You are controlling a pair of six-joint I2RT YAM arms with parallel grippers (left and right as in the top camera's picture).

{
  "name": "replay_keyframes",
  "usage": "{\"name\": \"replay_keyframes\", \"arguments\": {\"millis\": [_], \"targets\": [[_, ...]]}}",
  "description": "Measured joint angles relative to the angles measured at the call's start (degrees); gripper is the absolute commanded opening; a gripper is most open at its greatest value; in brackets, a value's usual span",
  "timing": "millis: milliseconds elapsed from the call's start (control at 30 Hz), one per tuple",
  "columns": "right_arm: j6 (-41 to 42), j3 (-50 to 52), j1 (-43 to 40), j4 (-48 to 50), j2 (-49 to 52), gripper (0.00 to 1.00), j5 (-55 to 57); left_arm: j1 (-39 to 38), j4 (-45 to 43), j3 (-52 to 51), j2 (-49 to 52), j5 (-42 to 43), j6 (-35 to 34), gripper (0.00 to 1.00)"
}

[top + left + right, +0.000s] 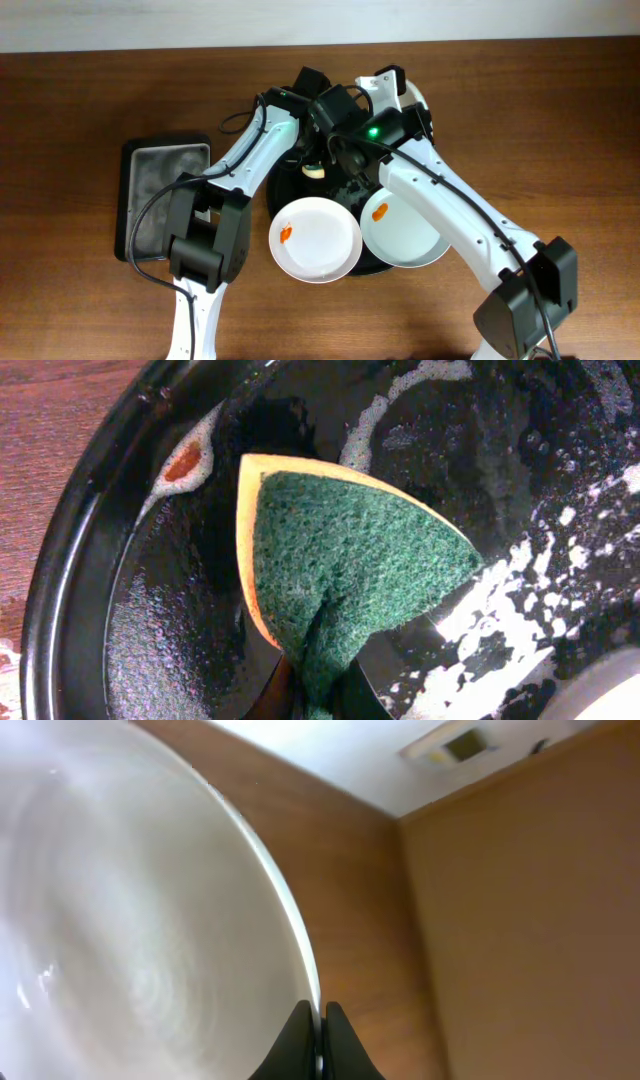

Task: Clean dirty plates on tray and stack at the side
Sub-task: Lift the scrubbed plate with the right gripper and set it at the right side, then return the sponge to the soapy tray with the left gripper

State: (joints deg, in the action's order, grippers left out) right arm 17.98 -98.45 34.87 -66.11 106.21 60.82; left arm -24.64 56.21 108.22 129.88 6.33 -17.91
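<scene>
The black tray (362,262) lies at the table's middle, mostly under both arms. Two white plates rest on its near side, one at the left (318,240) and one at the right (408,235), each with an orange-red smear. My right gripper (321,1020) is shut on the rim of the third white plate (130,920) and holds it tilted up at the tray's far side (400,95). My left gripper (320,695) is shut on a green-yellow sponge (350,560) just above the wet black tray (60,610); the sponge also shows in the overhead view (314,171).
A smaller rectangular dark metal tray (165,195) sits left of the black tray. Brown wooden table (80,100) lies all around. White foam streaks (500,610) cover the tray's floor.
</scene>
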Motion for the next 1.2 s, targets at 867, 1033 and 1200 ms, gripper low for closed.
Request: {"name": "replay_keyframes", "arguments": {"millis": [867,1033,1200], "targets": [[3.89,-0.33,-73.07,4.11,15.45,0.43,-66.97,0.04,1.49,0.11,0.0,1.99,2.64,0.04],[-3.65,0.31,-62.18,-1.16,-9.27,0.49,-79.32,0.11,7.3,0.11,-5.42,2.32,3.63,0.03],[-6.38,-0.33,-47.93,-4.22,-20.39,0.5,-80.21,13.66,18.8,0.76,-23.85,-0.94,4.26,0.02]]}}
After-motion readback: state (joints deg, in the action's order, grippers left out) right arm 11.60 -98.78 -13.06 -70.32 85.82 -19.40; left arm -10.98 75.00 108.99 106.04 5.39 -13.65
